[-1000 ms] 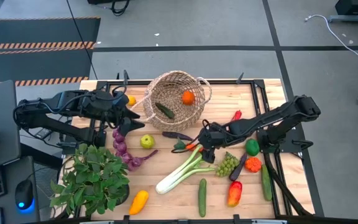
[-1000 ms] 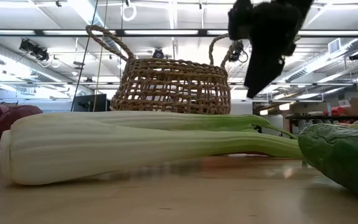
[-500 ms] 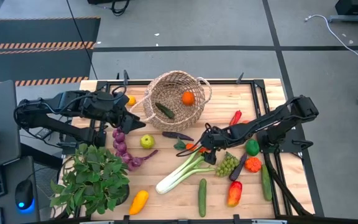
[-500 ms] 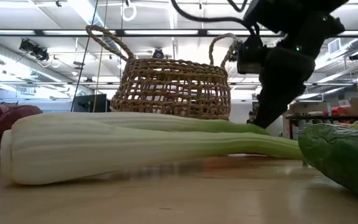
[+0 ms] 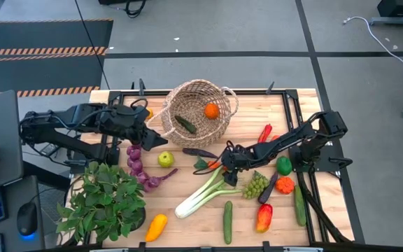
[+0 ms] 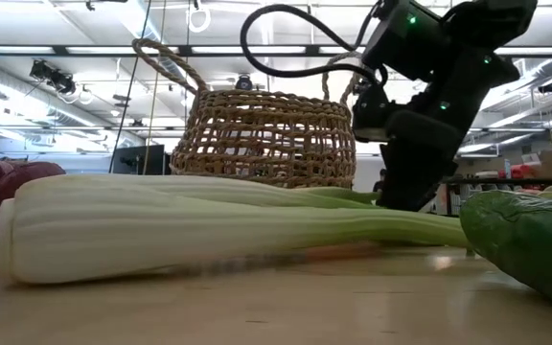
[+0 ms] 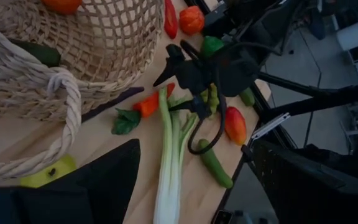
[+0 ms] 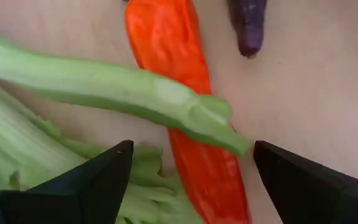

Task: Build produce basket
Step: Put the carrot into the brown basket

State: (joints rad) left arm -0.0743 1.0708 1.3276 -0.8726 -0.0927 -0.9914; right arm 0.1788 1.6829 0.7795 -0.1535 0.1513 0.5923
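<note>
Since a second ago I have lowered my right gripper (image 8: 188, 180) from above the leek (image 5: 205, 192) down onto its green end, fingers wide, straddling leaves and an orange pepper (image 8: 182, 93). The basket (image 5: 198, 108) sits behind the leek. My left gripper (image 5: 149, 135) waits open beside the basket.

Grey concrete floor (image 5: 208, 31) w/ seams; black mat (image 5: 44, 38) w/ orange-striped edges upper left; white cable (image 5: 373, 31) upper right. Low view: ceiling strip lights (image 6: 257, 50).
</note>
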